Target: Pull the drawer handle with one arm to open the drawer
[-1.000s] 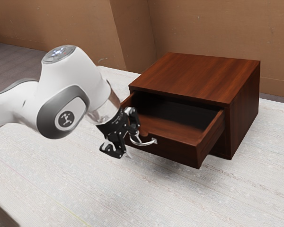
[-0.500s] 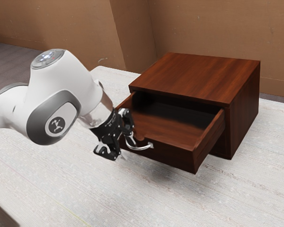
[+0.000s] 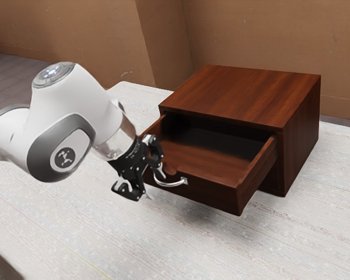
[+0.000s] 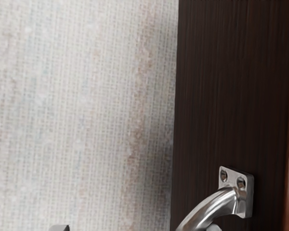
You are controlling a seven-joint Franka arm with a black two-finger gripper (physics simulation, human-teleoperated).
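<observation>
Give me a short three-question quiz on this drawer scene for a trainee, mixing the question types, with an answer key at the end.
1. True or false: the dark brown wooden drawer is fully shut inside the reddish-brown wooden cabinet.
2. Where is the black two-finger gripper? A) on the cabinet's top; B) at the curved silver metal handle; C) inside the drawer.
3. Fill in: the handle is mounted on the drawer's ___ panel.
Key: 1 false, it stands pulled out; 2 B; 3 front.
</observation>
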